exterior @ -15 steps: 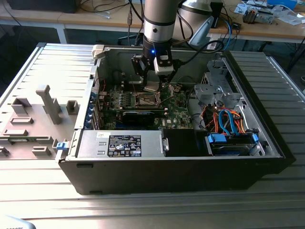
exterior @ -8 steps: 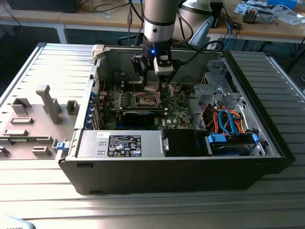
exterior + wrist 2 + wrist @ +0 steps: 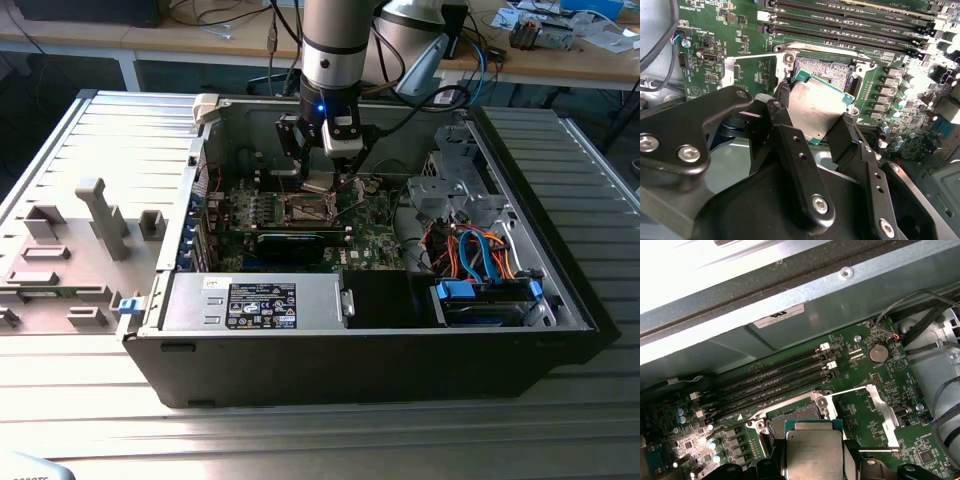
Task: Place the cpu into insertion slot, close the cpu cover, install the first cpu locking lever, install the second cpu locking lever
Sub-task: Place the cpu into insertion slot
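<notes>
One robot arm (image 3: 335,50) reaches into one open computer case (image 3: 400,360). One gripper (image 3: 814,111), with two black jaws, grips one square chip (image 3: 812,102) with a silvery top. Near the chip there is one square socket (image 3: 827,70), set in one green circuit board (image 3: 740,55). In the first wrist view, four long black memory slots (image 3: 770,385) run side by side, and there is one round coin battery (image 3: 878,353) and one thin metal frame plate (image 3: 883,412). One silvery box (image 3: 260,303) bearing one black label sits inside the case, toward the exterior view's left.
</notes>
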`<state>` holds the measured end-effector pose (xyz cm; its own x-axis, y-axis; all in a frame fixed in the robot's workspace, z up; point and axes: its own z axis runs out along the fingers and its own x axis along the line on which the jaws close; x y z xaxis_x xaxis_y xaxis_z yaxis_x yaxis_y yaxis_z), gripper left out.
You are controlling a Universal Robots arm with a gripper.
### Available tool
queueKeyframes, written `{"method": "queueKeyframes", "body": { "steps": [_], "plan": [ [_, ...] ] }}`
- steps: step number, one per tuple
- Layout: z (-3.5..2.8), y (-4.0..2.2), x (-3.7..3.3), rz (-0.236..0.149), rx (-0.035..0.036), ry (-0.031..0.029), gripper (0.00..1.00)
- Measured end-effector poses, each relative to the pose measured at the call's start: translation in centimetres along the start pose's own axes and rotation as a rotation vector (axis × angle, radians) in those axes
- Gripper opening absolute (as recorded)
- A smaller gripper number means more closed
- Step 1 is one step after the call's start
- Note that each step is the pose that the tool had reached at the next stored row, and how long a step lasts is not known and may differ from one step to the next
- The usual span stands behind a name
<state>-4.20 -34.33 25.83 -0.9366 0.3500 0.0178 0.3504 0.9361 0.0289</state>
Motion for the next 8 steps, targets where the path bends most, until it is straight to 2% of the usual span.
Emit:
{"method": "queueKeyframes", "body": {
  "steps": [8],
  "plan": [
    [0.01, 0.0, 0.0, 0.007, -0.0001, -0.0002, 0.54]
  ]
}}
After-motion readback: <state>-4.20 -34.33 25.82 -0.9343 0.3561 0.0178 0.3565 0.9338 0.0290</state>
